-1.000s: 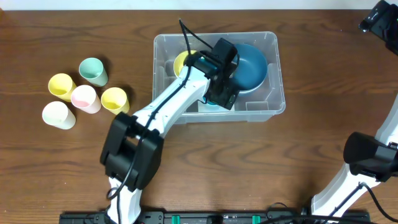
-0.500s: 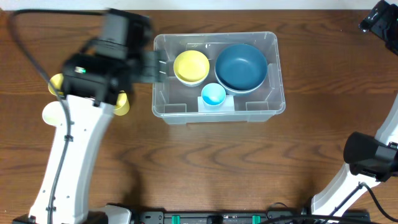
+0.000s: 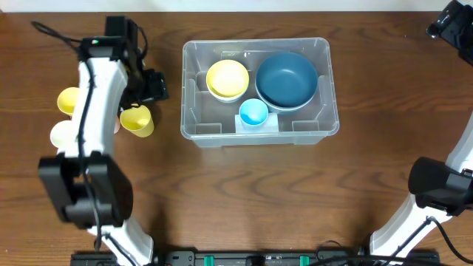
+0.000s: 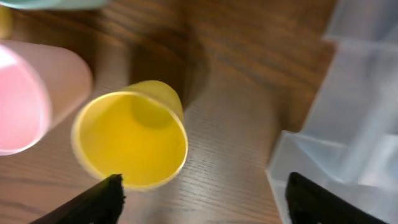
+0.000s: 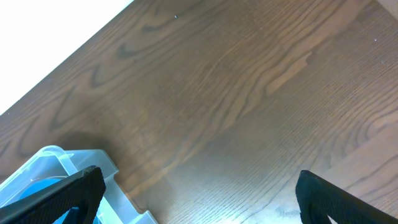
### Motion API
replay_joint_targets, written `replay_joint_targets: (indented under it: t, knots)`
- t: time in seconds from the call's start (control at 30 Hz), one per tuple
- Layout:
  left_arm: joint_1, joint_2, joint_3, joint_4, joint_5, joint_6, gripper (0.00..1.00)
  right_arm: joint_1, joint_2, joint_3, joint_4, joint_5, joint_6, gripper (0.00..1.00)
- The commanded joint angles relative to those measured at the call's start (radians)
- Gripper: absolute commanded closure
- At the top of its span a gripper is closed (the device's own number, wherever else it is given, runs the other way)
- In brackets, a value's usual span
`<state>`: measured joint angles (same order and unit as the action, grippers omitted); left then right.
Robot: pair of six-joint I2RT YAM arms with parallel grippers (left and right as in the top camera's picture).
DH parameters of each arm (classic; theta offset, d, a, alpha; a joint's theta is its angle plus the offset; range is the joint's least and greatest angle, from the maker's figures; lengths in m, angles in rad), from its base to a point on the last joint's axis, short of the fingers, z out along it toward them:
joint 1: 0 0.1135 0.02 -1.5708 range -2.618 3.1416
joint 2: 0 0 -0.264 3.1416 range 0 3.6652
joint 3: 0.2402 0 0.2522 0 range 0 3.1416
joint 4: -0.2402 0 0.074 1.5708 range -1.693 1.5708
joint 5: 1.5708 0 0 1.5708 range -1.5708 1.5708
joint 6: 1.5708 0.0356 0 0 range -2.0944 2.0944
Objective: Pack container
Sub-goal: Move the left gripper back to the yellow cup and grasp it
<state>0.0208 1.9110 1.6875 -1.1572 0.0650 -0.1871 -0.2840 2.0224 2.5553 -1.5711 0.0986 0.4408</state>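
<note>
The clear plastic container stands at the table's middle. It holds a yellow bowl, a dark blue bowl and a small light-blue cup. My left gripper is open and empty, left of the container and above a yellow cup. In the left wrist view the gripper hangs over bare wood between that yellow cup and the container's wall. My right gripper is at the far right back, open and empty.
More cups stand left of the container: a second yellow one, a white one, a pink one and a teal one. The container's corner shows in the right wrist view.
My left arm has come out of the container and swung left over the cups. The light-blue cup stays inside the container. The right arm has not moved.
</note>
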Motion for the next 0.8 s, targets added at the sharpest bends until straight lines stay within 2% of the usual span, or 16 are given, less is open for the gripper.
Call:
replay_joint_targets:
  t: [0.0,0.13,0.2,0.27,0.33,0.37,0.43,0.63,0.77]
  knots:
    - [0.005,0.073,-0.006,-0.010,0.002,-0.008,0.22,-0.004,0.011,0.006,0.000,0.002,0.015,0.01]
    - [0.009,0.145,-0.009,-0.013,-0.006,-0.010,0.28,-0.004,0.011,0.006,0.000,0.002,0.015,0.01]
    - [0.012,0.171,-0.010,-0.013,-0.006,-0.010,0.36,-0.004,0.011,0.006,0.000,0.002,0.015,0.01]
    - [0.016,0.193,-0.010,-0.012,-0.006,-0.010,0.52,-0.004,0.011,0.006,0.000,0.002,0.015,0.01]
    - [0.016,0.197,-0.010,-0.008,-0.007,-0.010,0.78,-0.004,0.011,0.006,0.000,0.002,0.015,0.01]
    - [0.016,0.197,-0.010,-0.005,-0.010,-0.010,0.86,-0.004,0.011,0.006,0.000,0.002,0.015,0.01]
    - [0.016,0.196,-0.006,-0.005,-0.011,-0.010,0.94,-0.004,0.011,0.006,0.000,0.002,0.015,0.01]
    - [0.013,0.169,0.023,-0.034,-0.013,-0.010,0.94,-0.004,0.011,0.006,0.000,0.002,0.015,0.01]
    - [-0.005,0.062,0.043,-0.047,-0.013,-0.010,0.94,-0.004,0.011,0.006,0.000,0.002,0.015,0.01]
